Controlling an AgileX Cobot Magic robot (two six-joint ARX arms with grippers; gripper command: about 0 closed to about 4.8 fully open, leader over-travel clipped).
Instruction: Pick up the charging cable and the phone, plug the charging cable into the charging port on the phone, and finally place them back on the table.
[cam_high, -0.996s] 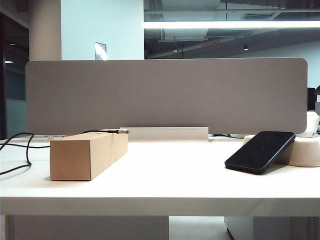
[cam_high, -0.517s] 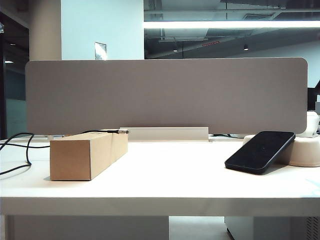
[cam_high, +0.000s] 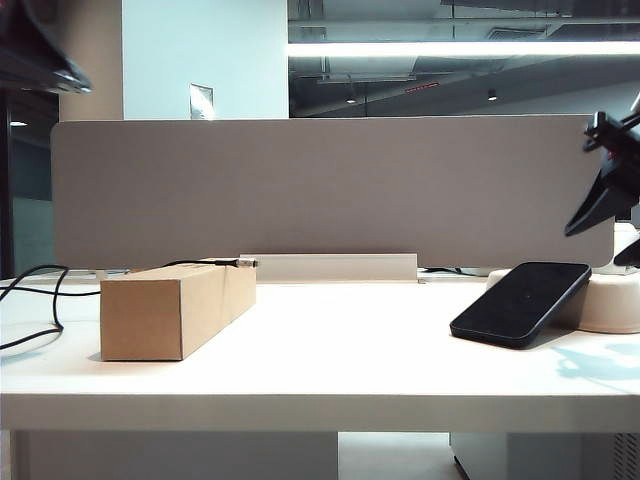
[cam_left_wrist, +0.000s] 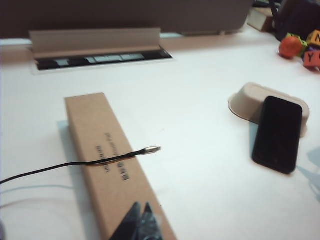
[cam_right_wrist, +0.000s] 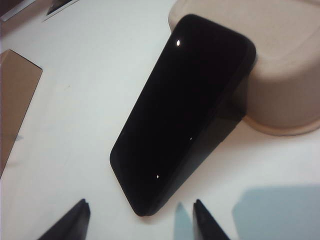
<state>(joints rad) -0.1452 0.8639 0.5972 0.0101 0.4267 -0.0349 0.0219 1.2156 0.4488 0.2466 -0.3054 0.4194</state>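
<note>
both arms had entered the exterior view since a second earlier. left gripper, fingers pressed together, hovered over the cardboard box, where the charging cable lay draped across the top. right gripper, fingers apart, hung above the phone, which leaned against an upturned tray on the table.

The worktop is white with a pale front edge. A plain brown cardboard box near its left edge has small dark print on top. The cable is black, its plug tip silvery. The phone is glossy black and leans on an off-white tray at the right edge. The divider panel is grey. Both grippers, left and right, are black.
</note>
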